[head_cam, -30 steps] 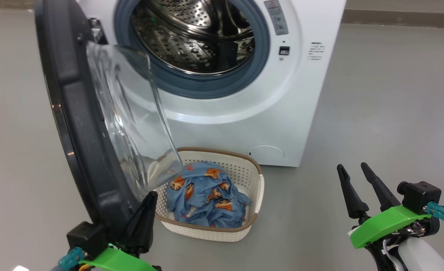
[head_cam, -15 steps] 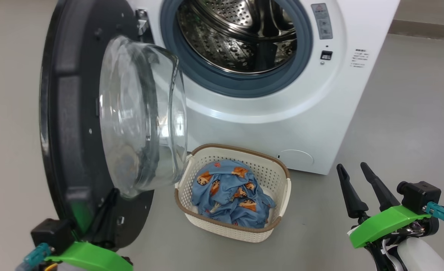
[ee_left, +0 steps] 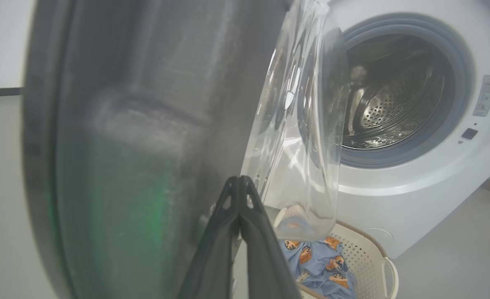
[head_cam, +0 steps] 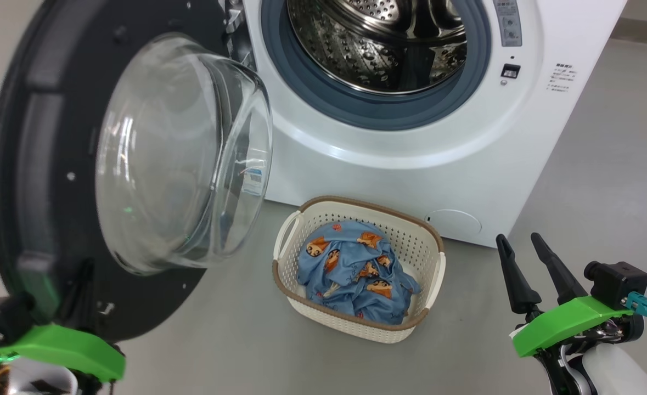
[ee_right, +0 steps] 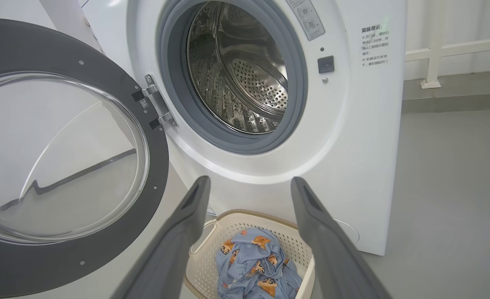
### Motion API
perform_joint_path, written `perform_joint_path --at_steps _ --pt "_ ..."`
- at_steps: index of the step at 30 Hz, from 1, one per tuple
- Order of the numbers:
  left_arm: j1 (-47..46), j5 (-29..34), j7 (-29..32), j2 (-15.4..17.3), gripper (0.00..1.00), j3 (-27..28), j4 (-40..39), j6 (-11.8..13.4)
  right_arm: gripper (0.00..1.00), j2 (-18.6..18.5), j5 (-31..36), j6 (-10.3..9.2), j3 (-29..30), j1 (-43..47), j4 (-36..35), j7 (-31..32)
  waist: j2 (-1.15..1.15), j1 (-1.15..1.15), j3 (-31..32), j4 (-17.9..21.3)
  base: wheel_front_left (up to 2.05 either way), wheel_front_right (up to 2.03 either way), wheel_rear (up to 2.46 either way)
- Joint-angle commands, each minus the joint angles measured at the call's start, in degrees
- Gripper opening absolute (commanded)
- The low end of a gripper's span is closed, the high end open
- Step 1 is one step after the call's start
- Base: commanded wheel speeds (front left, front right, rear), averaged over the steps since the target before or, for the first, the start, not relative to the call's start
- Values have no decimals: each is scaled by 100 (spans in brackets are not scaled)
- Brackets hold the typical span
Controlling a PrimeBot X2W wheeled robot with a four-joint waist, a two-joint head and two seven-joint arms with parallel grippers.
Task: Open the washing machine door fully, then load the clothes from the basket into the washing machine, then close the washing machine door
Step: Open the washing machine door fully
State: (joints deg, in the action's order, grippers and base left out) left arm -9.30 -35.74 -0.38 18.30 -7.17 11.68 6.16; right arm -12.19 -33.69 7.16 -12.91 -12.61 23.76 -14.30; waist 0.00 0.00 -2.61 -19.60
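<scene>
The white washing machine (head_cam: 411, 181) stands with its steel drum (head_cam: 378, 44) exposed. Its door (head_cam: 27, 164) hangs swung out to the left, black rim and clear glass bowl (head_cam: 180, 153) turned toward me. My left gripper (ee_left: 239, 179) is shut, its tips pressed against the door's inner black face (ee_left: 124, 145), beside the glass. On the floor before the machine sits the basket (head_cam: 323, 315), holding the blue printed clothes (head_cam: 350, 271). My right gripper (head_cam: 518, 237) hovers open at the lower right, clear of the basket. In the right wrist view the open right gripper (ee_right: 249, 179) points toward the machine above the basket (ee_right: 245, 220).
Grey floor (head_cam: 603, 181) spreads to the right of the machine and in front of the basket. A round white flap (head_cam: 455, 224) sits low on the machine's front. A white rail and wall (ee_right: 456, 45) stand behind the machine on the right.
The door has swung wider open to the left, with my shut left gripper moving along against it. The head view has shifted left. My right gripper has moved a little to the left.
</scene>
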Motion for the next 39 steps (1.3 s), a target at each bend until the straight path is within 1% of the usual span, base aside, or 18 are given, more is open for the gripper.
perform_joint_path --at_steps 1,7,15,21,27,30,39 --pt "-295 -20 12 287 0 328 -37 58 100 -9 73 33 -95 -202 -132 -70 0 0 -51 -35 0 0 0" --pt "-688 -96 40 573 0 524 536 -14 100 9 133 33 -44 -326 -142 -70 0 0 -232 -86 0 0 0" --pt "-1395 -90 104 916 0 510 1539 -300 100 42 181 33 -8 -476 -122 -70 0 0 -431 -156 0 0 0" --pt "-2075 10 51 1188 0 465 2379 -448 100 69 198 33 37 -585 -117 -70 0 0 -550 -155 0 0 0" --pt "-2527 68 -4 1303 0 418 2988 -497 100 116 205 33 50 -606 -84 -70 0 0 -546 -144 0 0 0" --pt "-2715 87 -32 1351 0 377 3292 -576 100 128 207 33 44 -606 -83 -70 0 0 -540 -132 0 0 0" --pt "-3051 111 -219 1299 0 278 3960 -672 100 149 182 33 61 -571 -78 -70 0 0 -467 -91 0 0 0"
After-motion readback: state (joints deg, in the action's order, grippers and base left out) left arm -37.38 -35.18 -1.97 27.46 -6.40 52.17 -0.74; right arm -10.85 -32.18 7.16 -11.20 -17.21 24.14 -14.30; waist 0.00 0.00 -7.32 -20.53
